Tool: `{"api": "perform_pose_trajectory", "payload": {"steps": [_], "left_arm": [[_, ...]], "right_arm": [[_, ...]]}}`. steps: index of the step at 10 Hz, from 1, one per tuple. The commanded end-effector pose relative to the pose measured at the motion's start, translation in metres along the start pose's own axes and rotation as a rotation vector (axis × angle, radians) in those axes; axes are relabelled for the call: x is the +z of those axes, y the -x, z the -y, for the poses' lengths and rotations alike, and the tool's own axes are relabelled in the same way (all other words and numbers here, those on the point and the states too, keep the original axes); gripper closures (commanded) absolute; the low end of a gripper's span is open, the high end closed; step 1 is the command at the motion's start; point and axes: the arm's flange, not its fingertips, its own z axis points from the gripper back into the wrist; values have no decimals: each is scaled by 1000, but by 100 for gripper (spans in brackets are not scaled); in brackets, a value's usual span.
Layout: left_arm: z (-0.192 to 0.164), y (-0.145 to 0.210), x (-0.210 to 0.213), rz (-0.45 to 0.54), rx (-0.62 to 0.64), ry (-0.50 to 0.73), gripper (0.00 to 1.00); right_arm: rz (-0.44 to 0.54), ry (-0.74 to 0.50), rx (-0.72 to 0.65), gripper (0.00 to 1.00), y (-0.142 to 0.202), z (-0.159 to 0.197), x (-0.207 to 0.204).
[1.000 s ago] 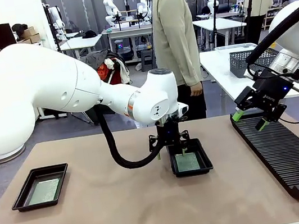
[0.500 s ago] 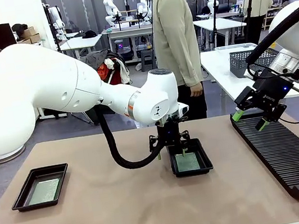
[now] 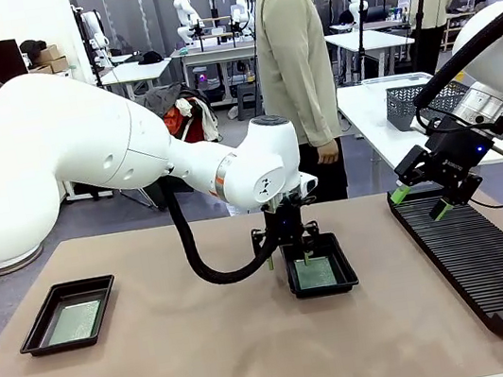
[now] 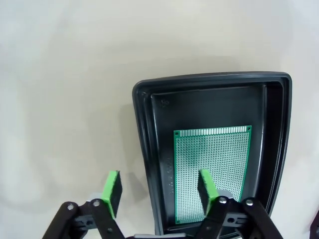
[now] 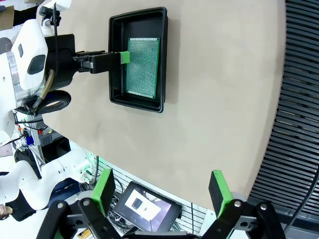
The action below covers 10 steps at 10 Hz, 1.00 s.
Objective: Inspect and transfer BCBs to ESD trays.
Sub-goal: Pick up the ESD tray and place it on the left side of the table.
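- Looking across the table from the front, I see the left gripper (image 3: 294, 242) low over the near-left rim of the middle tray (image 3: 323, 282), which holds a PCB (image 3: 316, 273); a second tray (image 3: 68, 315) with another board (image 3: 74, 322) sits far left. The right gripper (image 3: 421, 201) hangs open above the rack (image 3: 483, 257). A person (image 3: 294, 67) stands beyond.
- Left wrist: my pads (image 4: 112, 192) straddle the tray's rim (image 4: 147, 164), one outside, one over the PCB (image 4: 212, 164); the jaws stand apart, gripping nothing.
- Right wrist: my fingers (image 5: 220, 191) spread wide, empty, above the table (image 5: 219, 89), rack (image 5: 294, 114) alongside; tray (image 5: 139, 57) and board (image 5: 143, 67) lie well apart.
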Motion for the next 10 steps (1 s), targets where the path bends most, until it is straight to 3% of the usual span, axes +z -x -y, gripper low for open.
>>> {"api": "perform_pose_trajectory", "payload": {"steps": [1, 10], "left_arm": [[0, -3, -1, 12, 1, 9, 25], [0, -4, -10, 3, 2, 6, 74]], "right_arm": [[11, 7, -21, 0, -1, -1, 0], [11, 7, -21, 0, -1, -1, 0]]}}
